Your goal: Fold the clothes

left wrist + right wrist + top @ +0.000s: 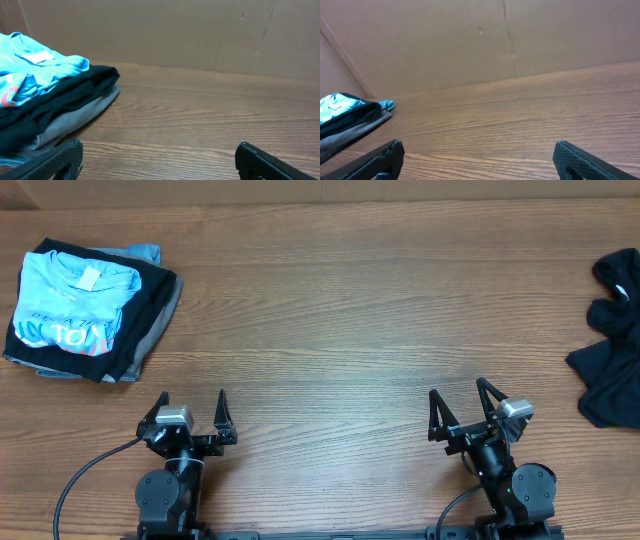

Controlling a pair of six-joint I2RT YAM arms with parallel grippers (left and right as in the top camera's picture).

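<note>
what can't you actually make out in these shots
black garment: overhead, cut off by the right edge and crumpled, so its type is unclear
folded stack: overhead, the blue t-shirt on top hides the layers below, count unclear
print on the blue t-shirt: overhead, too small and partly folded under to read
left gripper, right gripper: wrist views, bottom edge cuts off all but the finger ends

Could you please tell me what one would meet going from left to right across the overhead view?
folded clothes stack → left tool, open → right tool, open → crumpled black garment at the right edge
</note>
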